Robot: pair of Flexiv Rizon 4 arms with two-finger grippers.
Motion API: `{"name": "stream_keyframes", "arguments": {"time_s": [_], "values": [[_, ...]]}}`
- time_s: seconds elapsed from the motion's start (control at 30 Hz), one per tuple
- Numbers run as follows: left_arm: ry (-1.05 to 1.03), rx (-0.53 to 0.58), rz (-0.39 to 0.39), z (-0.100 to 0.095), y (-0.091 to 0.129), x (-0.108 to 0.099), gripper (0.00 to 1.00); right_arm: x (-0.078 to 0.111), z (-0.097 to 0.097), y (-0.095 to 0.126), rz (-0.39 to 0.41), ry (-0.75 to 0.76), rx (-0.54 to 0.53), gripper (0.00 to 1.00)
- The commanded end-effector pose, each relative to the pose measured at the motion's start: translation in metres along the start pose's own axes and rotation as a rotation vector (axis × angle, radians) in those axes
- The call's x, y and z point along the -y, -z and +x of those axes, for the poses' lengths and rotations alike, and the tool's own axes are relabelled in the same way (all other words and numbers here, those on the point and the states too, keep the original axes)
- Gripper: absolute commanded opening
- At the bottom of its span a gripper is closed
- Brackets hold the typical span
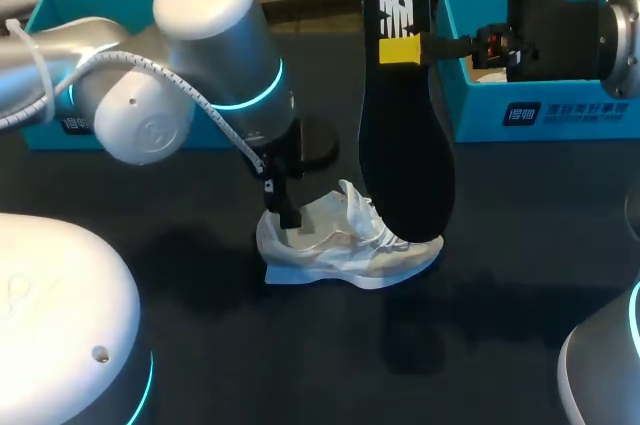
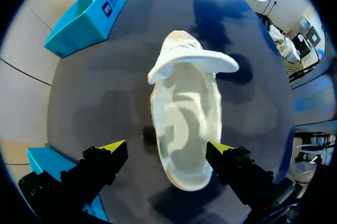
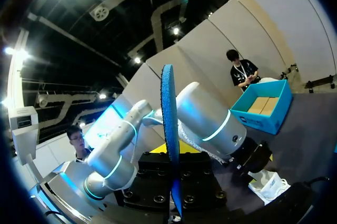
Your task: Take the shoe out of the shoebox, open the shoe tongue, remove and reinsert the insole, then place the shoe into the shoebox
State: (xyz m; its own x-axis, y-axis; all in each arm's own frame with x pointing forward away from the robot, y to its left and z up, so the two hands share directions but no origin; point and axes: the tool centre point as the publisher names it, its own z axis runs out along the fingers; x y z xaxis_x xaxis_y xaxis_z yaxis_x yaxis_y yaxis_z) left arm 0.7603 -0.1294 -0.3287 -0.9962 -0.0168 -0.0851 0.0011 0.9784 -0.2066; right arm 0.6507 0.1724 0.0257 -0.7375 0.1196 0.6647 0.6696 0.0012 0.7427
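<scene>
The insole [image 1: 405, 135] hangs upright over the table [image 1: 500, 275], pinched near its heel end by the right gripper [image 1: 400, 50], whose fingers press on it from both sides, while its toe end dangles well above the white shoe [image 1: 350, 245]. It looks thin, light and floppy, likely to buckle if shoved, so a hold near the heel with the toe fed in first seems sound. The shoe stands on its sole mid-table, soft and probably quick to slide, with the left gripper [image 2: 166, 146] spread astride its heel, not clamping. The tongue [image 2: 195, 63] is flared forward, so the mouth gapes open. The left wrist crowds the heel end — the likeliest obstacle. The teal shoebox [image 1: 540, 110] and a second teal box [image 1: 45, 135] sit well apart from the shoe
</scene>
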Motion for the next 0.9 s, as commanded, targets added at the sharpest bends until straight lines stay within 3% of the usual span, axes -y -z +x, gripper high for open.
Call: {"name": "stream_keyframes", "arguments": {"time_s": [0.03, 0.37, 0.67, 0.7, 0.73, 0.87, 0.9], "values": [[-0.011, -0.049, 0.012, -0.014, -0.022, 0.011, 1.00, 0.000, 0.000, -0.002, 0.002, -0.002, 0.003, 0.00], [-0.022, -0.125, -0.001, -0.025, -0.053, 0.029, 1.00, 0.000, 0.000, -0.002, 0.002, -0.002, 0.003, 0.00], [-0.043, -0.170, -0.001, -0.018, -0.070, 0.042, 0.89, 0.000, 0.000, -0.002, 0.002, -0.002, 0.003, 0.00], [-0.045, -0.172, 0.000, -0.018, -0.071, 0.043, 0.85, 0.000, 0.000, -0.002, 0.002, -0.002, 0.003, 0.00], [-0.046, -0.176, 0.001, -0.017, -0.072, 0.043, 0.70, 0.000, 0.000, -0.002, 0.002, -0.002, 0.003, 0.00], [-0.049, -0.188, 0.003, -0.015, -0.075, 0.044, 0.39, 0.000, 0.000, -0.002, 0.002, -0.002, 0.003, 0.00], [-0.049, -0.189, 0.004, -0.014, -0.075, 0.044, 0.25, 0.000, 0.000, -0.002, 0.002, -0.002, 0.003, 0.00]]}}
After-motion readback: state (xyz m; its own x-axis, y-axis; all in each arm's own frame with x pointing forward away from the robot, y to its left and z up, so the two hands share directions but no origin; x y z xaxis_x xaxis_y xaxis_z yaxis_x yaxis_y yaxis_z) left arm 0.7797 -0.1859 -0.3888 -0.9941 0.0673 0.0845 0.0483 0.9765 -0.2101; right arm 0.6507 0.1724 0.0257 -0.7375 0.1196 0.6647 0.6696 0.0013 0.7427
